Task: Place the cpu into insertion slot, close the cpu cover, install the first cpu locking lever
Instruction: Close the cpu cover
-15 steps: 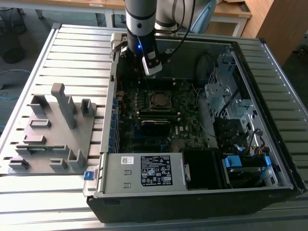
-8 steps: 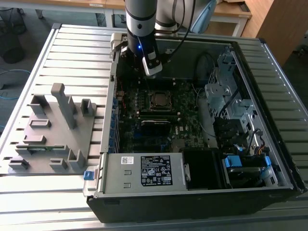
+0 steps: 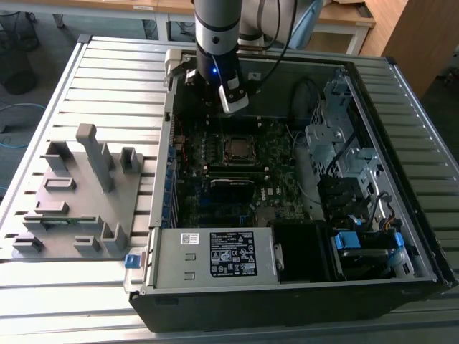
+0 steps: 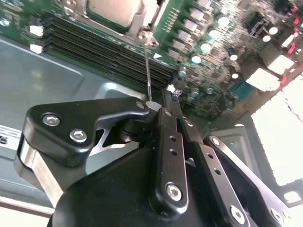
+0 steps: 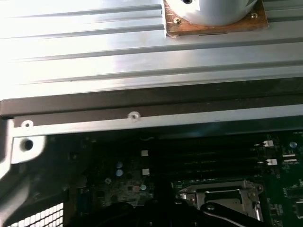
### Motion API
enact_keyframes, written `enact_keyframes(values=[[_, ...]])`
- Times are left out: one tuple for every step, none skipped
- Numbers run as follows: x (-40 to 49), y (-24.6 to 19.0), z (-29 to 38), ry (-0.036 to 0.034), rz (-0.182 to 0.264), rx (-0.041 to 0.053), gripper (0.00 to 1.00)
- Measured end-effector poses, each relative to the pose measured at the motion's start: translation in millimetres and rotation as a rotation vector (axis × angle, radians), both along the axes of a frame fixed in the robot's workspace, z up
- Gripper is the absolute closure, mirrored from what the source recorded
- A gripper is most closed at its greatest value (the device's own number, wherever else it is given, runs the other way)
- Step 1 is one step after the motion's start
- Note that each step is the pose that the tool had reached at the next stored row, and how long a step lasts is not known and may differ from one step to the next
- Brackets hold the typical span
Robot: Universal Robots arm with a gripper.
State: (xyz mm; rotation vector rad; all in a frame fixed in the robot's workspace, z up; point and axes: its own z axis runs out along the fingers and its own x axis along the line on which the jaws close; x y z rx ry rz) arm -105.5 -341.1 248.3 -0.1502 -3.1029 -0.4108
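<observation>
Black gripper (image 4: 154,105), jaws narrow, pinching thin silvery wire lever (image 4: 147,71); exterior view: twelve o'clock of square silver-rimmed insertion slot (image 3: 237,149).

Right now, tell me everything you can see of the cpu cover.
The cpu cover is a thin, silvery metal frame plate with a square window. It appears to lie flat and closed over the socket, and the dull grey top of the cpu shows through the window. In the second wrist view one corner carries a small screw head, and a thin wire lever runs from beside that corner toward the gripper. In the exterior view it sits mid-motherboard inside the open computer case.
</observation>
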Motion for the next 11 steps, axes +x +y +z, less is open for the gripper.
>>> enact_keyframes(values=[[2.8, 0.0, 0.0, 0.0000, 0.000, 0.0000, 0.90], [5.3, 0.0, 0.0, 0.0000, 0.000, 0.0000, 0.90], [7.6, 0.0, 0.0, 0.0000, 0.000, 0.0001, 0.90], [10.0, 0.0, -0.1, 0.0000, 0.000, 0.0001, 0.90], [12.2, 0.0, -0.1, 0.0000, 0.000, 0.0000, 0.90], [14.5, 0.0, -0.1, 0.0001, 0.000, 0.0000, 0.90], [16.9, 0.0, -0.1, 0.0000, 0.000, 0.0000, 0.90], [19.0, 0.0, -0.1, 0.0000, 0.000, 0.0000, 0.90], [21.0, 0.0, -0.1, 0.0000, 0.000, 0.0001, 0.90], [22.2, 0.0, -0.1, 0.0001, 0.000, -0.0001, 0.90], [22.3, -0.1, -0.1, 0.0002, 0.000, 0.0000, 0.90]])
